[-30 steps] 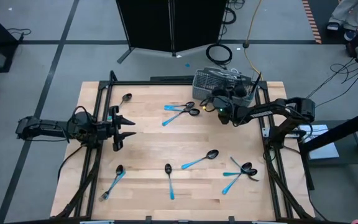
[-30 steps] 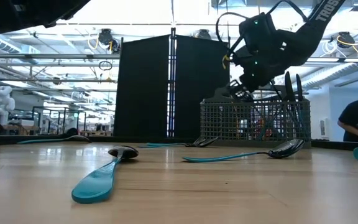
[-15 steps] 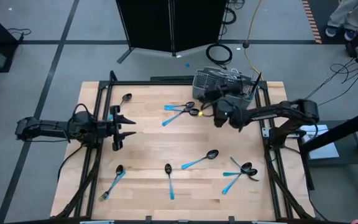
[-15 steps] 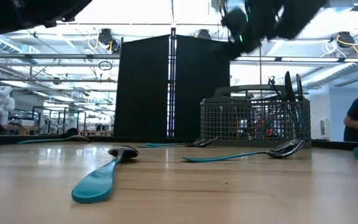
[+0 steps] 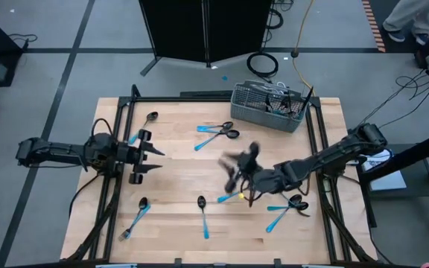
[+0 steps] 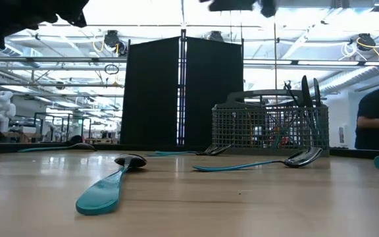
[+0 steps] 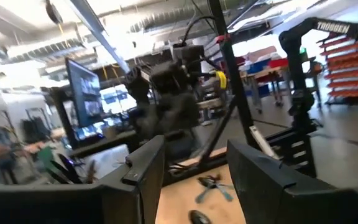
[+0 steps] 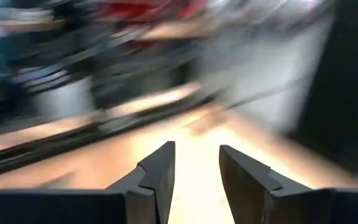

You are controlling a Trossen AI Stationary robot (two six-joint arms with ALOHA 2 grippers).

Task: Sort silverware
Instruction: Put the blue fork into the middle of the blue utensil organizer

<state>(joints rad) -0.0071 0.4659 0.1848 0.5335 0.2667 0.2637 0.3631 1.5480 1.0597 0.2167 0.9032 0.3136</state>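
The right gripper (image 5: 237, 175) has left the basket (image 5: 268, 106) and now hangs over the table's middle, fingers apart and empty. A spoon (image 5: 229, 196) lies just beside it. The left gripper (image 5: 151, 158) waits open.

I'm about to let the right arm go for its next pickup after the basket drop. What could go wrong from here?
1. The right tool is sweeping fast and blurred over the centre spoon; it could knock the spoon instead of gripping it.
2. Near the right edge a cluster of silverware lies crossed and touching, so a grasp there may lift or drag two pieces.
3. The left tool waits open at the left edge; a wide swing could bring the arms close.
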